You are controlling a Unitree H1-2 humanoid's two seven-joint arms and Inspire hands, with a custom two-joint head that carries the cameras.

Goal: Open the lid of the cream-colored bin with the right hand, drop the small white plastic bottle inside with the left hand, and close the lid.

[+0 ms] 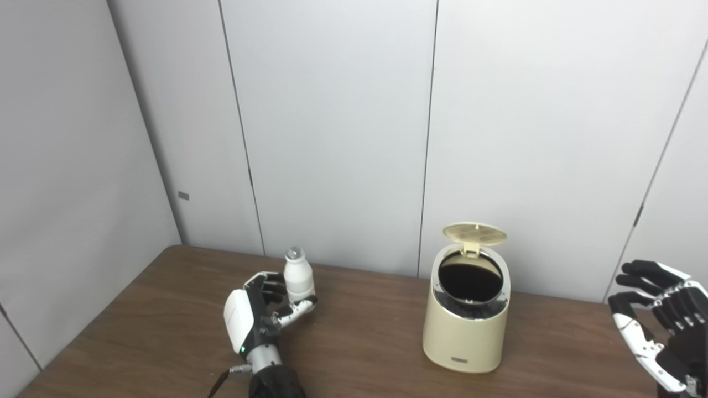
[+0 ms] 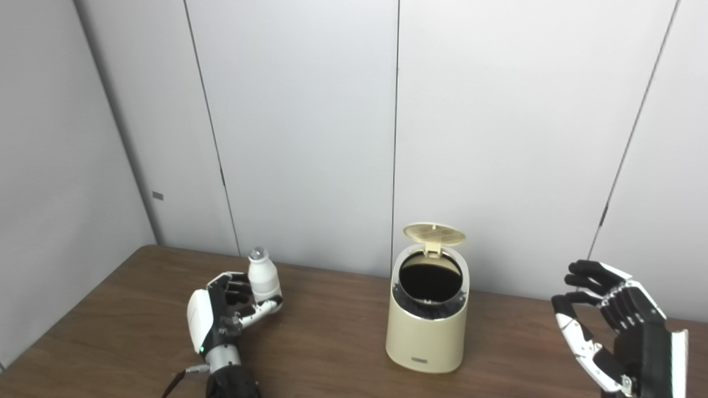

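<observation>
The cream-colored bin [image 1: 466, 331] stands on the brown table right of centre. Its round lid [image 1: 474, 234] is flipped up at the back, and the dark opening [image 1: 470, 281] shows. My left hand [image 1: 260, 312] is shut on the small white plastic bottle [image 1: 298, 278] with a silver cap, holding it upright, well left of the bin. My right hand [image 1: 658, 323] is partly shut and empty, raised at the right edge, apart from the bin. The bin [image 2: 427, 331], the bottle [image 2: 264, 281] and the right hand [image 2: 614, 326] also show in the right eye view.
The brown wooden table [image 1: 359, 354] runs to grey wall panels [image 1: 332, 138] close behind the bin. Its left edge slants down at the left. A thin cable [image 1: 221, 381] hangs by the left wrist.
</observation>
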